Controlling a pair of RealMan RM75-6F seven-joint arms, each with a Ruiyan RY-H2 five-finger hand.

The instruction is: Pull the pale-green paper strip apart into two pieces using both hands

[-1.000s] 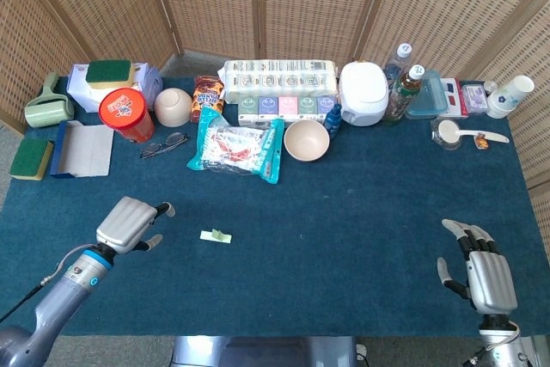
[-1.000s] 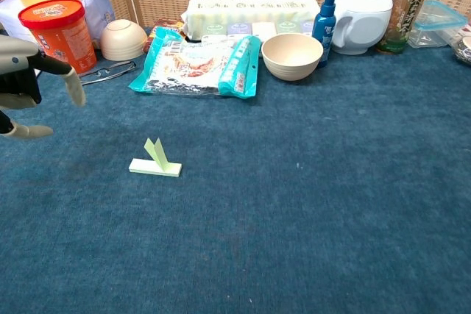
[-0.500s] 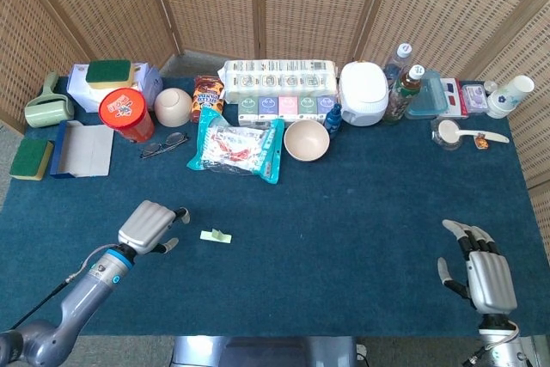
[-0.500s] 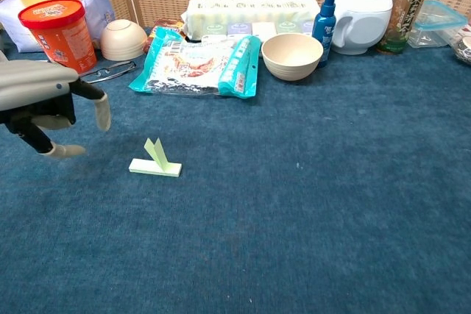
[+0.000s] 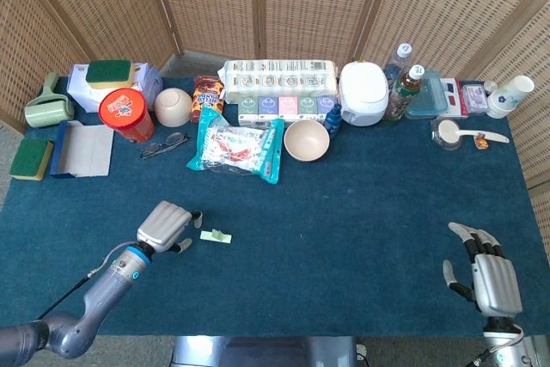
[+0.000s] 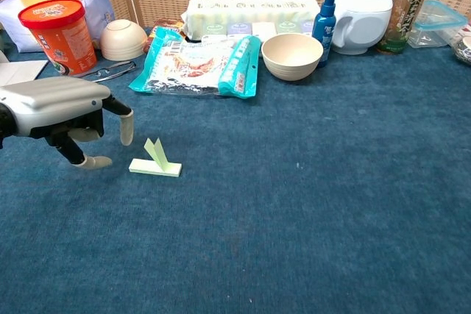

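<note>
— When the pictures were taken, where did the pale-green paper strip (image 5: 216, 235) (image 6: 156, 161) lie?

— It lay flat on the blue-carpeted table (image 5: 361, 204) (image 6: 331, 182), toward the left half and nearer the front edge than the back. Two short flaps stood up tilted from its middle. It was in one piece and nothing held it.

— And the left hand (image 5: 166, 226) (image 6: 62, 112)?

— It was just beside the strip, on its left, with a small gap between them. Its fingers (image 6: 126, 126) were released and bent downward, apart, grasping nothing. Whether the lowest fingertip touched the table could not be told.

— The right hand (image 5: 491, 274)?

— Seen only from the head camera, it was at the front right corner of the table, well apart from the strip. Its fingers were spread and released, holding nothing.

— What stood along the back edge?

— A red cylindrical tub (image 5: 125, 114) (image 6: 59, 32) toward the left, a pair of glasses (image 5: 163, 144) (image 6: 110, 71) beside it, a teal plastic snack packet (image 5: 237, 146) (image 6: 199, 60) near the middle, a beige empty bowl (image 5: 307, 140) (image 6: 292, 55) to its right, and a white lidded cooker (image 5: 363, 82) (image 6: 360, 14) beyond that.
</note>
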